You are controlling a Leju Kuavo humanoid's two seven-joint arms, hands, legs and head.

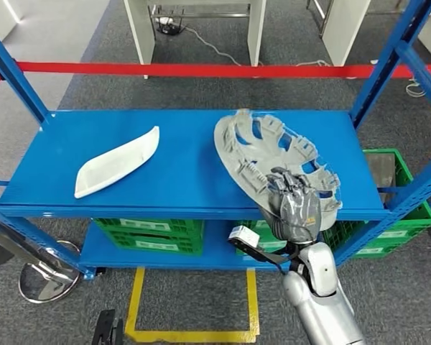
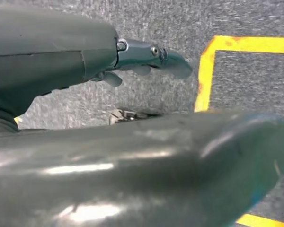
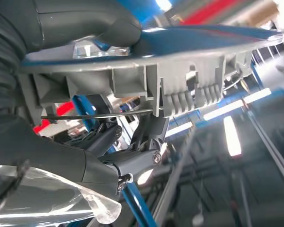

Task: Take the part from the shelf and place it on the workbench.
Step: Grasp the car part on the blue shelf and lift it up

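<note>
A grey round ribbed part [image 1: 256, 147], like a wheel cover, is held tilted above the right half of the blue shelf [image 1: 186, 172]. Its near rim hangs over the shelf's front edge. My right hand [image 1: 294, 205] grips that near rim. In the right wrist view the thumb [image 3: 97, 23] presses one face of the part [image 3: 190, 85] and the dark fingers [image 3: 133, 161] curl under the other. A long white curved part [image 1: 118, 162] rests on the shelf's left half. My left hand [image 2: 62, 56] hangs over grey carpet, fingers apart and holding nothing.
Green crates [image 1: 148, 233] stand on the lower shelf, with another crate [image 1: 397, 194] at the right. Blue uprights [image 1: 381, 65] frame the shelf. Red tape [image 1: 202, 70] runs behind it. A yellow floor marking [image 1: 192, 334] and a round metal base [image 1: 42, 280] lie in front.
</note>
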